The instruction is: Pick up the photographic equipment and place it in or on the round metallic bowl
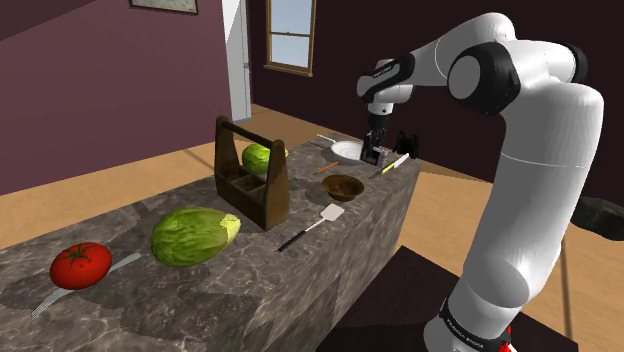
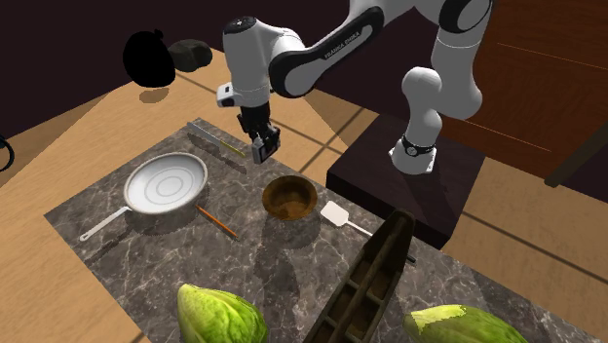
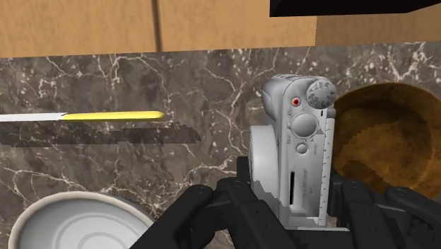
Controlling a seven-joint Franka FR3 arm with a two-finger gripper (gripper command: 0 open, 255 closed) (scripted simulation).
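Observation:
A silver compact camera stands upright between my black fingers, with my gripper shut on its lower body. In the second exterior view the gripper hangs above the marble counter, holding the camera clear of the surface. The round brown bowl sits on the counter just beside and below the gripper. From the wrist view the bowl lies close beside the camera and holds nothing. The shoulder view has the gripper at the counter's far end, beyond the bowl.
A white frying pan lies on the gripper's other side from the bowl. A yellow-handled knife lies near the counter's edge. A pencil, a spatula, a dark wooden caddy, a lettuce and a tomato lie further along.

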